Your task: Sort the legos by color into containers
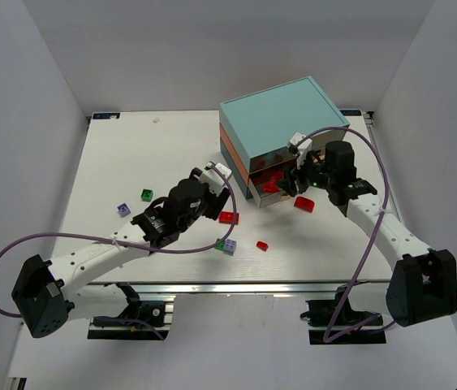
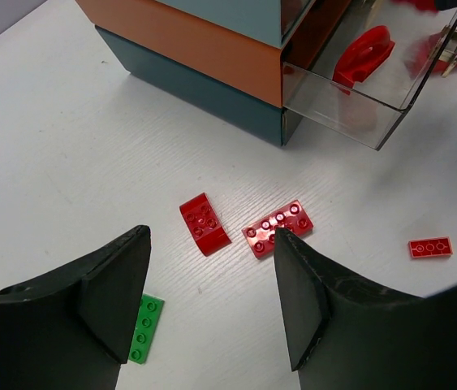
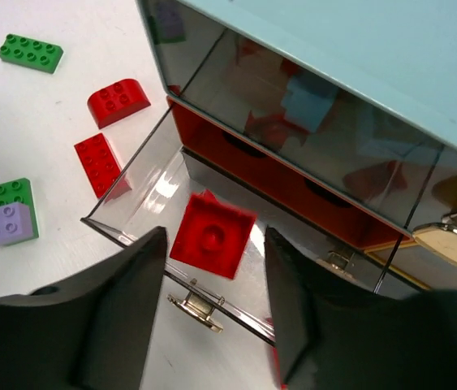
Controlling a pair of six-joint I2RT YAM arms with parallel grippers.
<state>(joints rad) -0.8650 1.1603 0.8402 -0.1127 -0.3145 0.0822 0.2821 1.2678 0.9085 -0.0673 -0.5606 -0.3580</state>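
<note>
Top external view: a white table [image 1: 131, 146] carries a small boxy chest [image 1: 285, 118] at upper right of centre. The chest is pale teal on top, with orange and dark teal layers beneath. One clear drawer [image 1: 270, 193] is pulled out toward the bottom of the picture, with red pieces inside. The right gripper [image 1: 295, 180] sits at this open drawer. The left gripper [image 1: 212, 177] hovers over the table just left of the chest.

Loose legos lie across the middle of the table. Red bricks [image 1: 228, 217] sit just below the left gripper. Lower down are a small red plate [image 1: 261, 245] and a green and lilac pair [image 1: 226, 245] touching each other. A green brick [image 1: 147, 194] and a lilac brick [image 1: 123, 209] lie farther left. Another red piece [image 1: 303, 204] lies just below the right gripper.

Left wrist view: the two dark fingers [image 2: 110, 301] are spread wide and hold nothing. On the table between them lie a curved red brick [image 2: 204, 223] and a flat red plate [image 2: 278, 228], near each other but apart. A green plate [image 2: 144, 327] shows beside the finger at lower left.

Right wrist view: the fingers [image 3: 127, 301] are spread above the open drawer, one on each side of a square red brick [image 3: 212, 231]. The brick is in the air above the drawer floor, just let go, at frame centre. A thin gap shows on each side of it, so the jaws do not pinch it. The drawer's gold handle [image 3: 198, 305] is at lower centre.
</note>
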